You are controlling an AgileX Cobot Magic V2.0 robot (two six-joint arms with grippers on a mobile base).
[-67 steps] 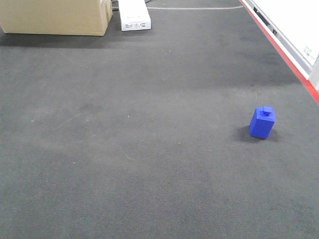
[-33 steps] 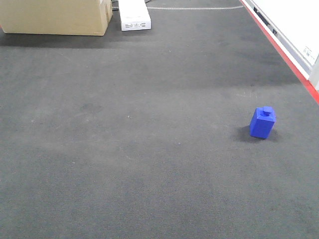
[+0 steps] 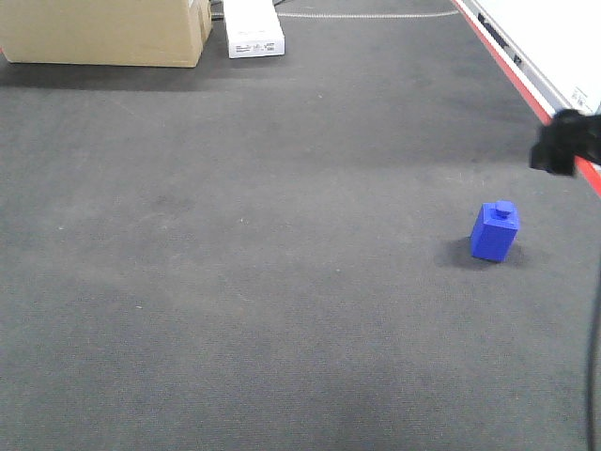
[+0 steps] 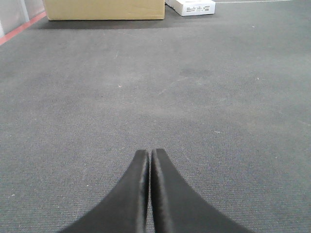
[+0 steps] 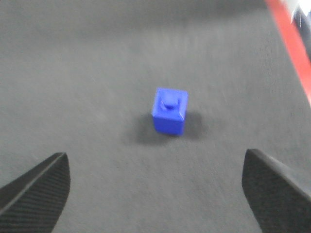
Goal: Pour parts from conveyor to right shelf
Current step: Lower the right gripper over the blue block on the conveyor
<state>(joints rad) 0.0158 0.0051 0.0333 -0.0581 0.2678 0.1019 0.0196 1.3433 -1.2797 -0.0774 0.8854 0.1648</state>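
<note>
- The left pincer sits low over the grey surface. Its two black fingers are pressed together along their length, with nothing between them.
- The right pincer has its fingers spread wide apart, one at each lower corner of its wrist view. It holds nothing, and bare grey surface lies between them.
- The blue block stands upright on the surface, stud on top. It is ahead of the right pincer, roughly centred between the fingers and clear of both. That wrist view is blurred.
- In the front view the blue block stands alone on the right side of the surface, casting a small shadow to its left.
- Just beyond and to the right of the block, a dark shape juts in from the right edge of the front view. It is too blurred to tell which part of the robot it is.
- A red stripe runs along the right border of the surface, with a white panel outside it.
- At the far end, well apart from the block, a cardboard box stands on the left. A smaller white box lies just beside it on its right.
</note>
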